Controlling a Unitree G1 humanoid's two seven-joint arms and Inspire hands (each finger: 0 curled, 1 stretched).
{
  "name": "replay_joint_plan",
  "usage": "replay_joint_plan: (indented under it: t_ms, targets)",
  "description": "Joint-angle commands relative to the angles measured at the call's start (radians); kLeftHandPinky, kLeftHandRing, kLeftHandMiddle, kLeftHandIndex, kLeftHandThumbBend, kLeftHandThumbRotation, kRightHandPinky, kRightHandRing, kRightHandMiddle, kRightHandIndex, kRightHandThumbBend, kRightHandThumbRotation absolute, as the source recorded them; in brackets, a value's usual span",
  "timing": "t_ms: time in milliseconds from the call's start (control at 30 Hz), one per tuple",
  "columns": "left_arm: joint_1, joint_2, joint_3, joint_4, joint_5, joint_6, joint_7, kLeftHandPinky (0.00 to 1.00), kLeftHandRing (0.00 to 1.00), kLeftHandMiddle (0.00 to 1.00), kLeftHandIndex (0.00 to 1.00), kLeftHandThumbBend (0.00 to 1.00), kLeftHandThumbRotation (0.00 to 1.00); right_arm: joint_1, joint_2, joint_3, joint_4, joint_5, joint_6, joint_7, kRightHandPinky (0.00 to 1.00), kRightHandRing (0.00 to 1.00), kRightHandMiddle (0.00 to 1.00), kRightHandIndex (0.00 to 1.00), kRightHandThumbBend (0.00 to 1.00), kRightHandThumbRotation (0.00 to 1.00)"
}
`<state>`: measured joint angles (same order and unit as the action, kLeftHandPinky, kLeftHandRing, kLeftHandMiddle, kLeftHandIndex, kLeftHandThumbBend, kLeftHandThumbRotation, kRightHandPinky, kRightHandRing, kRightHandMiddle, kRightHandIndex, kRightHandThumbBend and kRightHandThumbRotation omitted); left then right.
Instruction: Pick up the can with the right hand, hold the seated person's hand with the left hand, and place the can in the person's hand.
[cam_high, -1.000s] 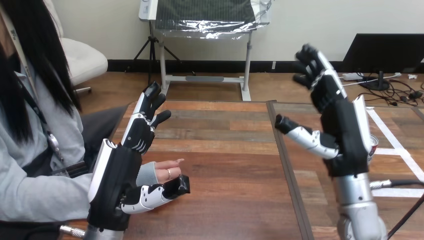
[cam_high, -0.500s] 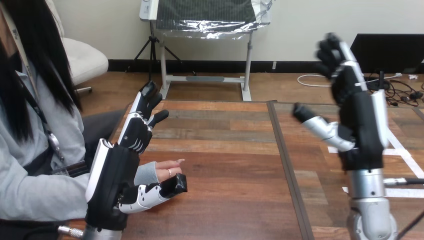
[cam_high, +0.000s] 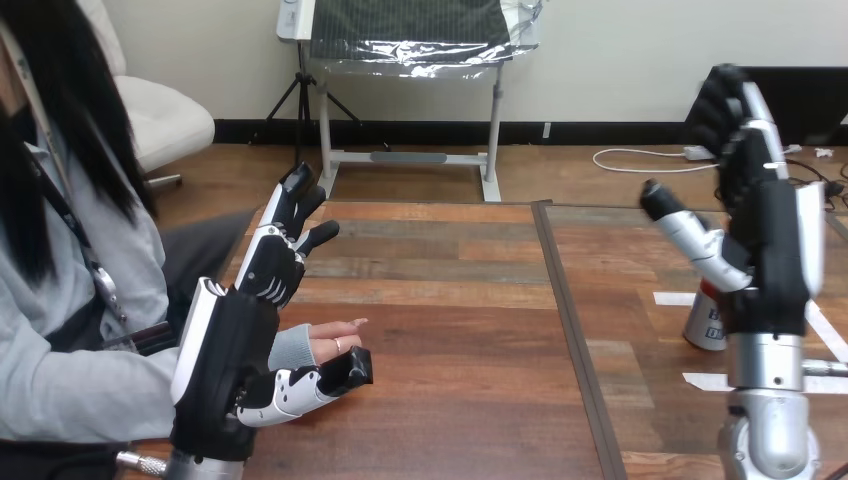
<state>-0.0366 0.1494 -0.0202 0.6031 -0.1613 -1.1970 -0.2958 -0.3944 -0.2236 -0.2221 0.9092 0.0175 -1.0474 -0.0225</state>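
Can (cam_high: 704, 326) stands on the table (cam_high: 450, 300) at the far right, long axis upright as far as we can judge. Its left side and base show; the rest is hidden behind the wrist of the right hand (cam_high: 765, 240).

The right hand hangs above the can, palm side turned toward the view's left. Its fingers (cam_high: 728, 110) are raised and spread away from the thumb (cam_high: 690, 232), and it holds nothing.

Key relation: the can lies below the thumb, just beside the heel of the palm, on the palm side. The open span therefore faces over the can's top, not round its wall. We judge that the next move calls for lowering the hand until thumb and fingers flank the upright wall, then closing across the can's short axis.

The left hand (cam_high: 235, 345) is at the table's left side, well apart from the can, so the right hand is clearly the nearer one. Its fingers (cam_high: 285, 225) point up and away, straight, and its thumb (cam_high: 325, 380) reaches out low.

The person's hand (cam_high: 330, 345) lies between them, near the palm and above the thumb. Nothing is curled round it, and we cannot tell whether the two touch.

We judge the holding step not yet done and the pick-up not begun. Risk: a descent too far to the left would knock the can with the wrist.
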Motion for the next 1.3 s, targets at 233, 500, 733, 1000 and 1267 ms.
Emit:
replay_joint_plan:
  t_ms: [233,500,733,1000,1267]
  targets:
    - [-0.018,-0.001,-0.002,-0.059,-0.021,-0.002,-0.007,0.88,0.96,1.00,0.98,1.00,0.62,-0.111,-0.038,-0.020,0.042,-0.016,0.059,-0.065,0.88,0.90,0.89,0.92,1.00,0.52]
    - [-0.014,-0.001,-0.002,-0.070,-0.025,0.000,-0.013,0.88,0.96,1.00,0.98,1.00,0.62,-0.127,-0.050,-0.031,0.077,-0.011,0.084,-0.081,0.88,0.91,0.88,0.92,1.00,0.51]
    - [-0.007,0.001,-0.011,-0.085,-0.045,0.012,-0.026,0.88,0.97,1.00,0.98,1.00,0.62,-0.140,-0.068,-0.034,0.113,-0.031,0.098,-0.113,0.89,0.91,0.87,0.92,1.00,0.51]
    - [-0.004,0.001,-0.011,-0.091,-0.052,0.012,-0.039,0.89,0.98,1.00,0.99,1.00,0.61,-0.150,-0.088,-0.029,0.143,-0.057,0.114,-0.153,0.93,0.92,0.85,0.92,1.00,0.52]
    - [0.003,0.000,-0.011,-0.099,-0.064,0.021,-0.050,0.90,0.98,1.00,0.99,1.00,0.61,-0.160,-0.119,-0.008,0.171,-0.137,0.151,-0.256,0.95,0.90,0.84,0.92,1.00,0.57]
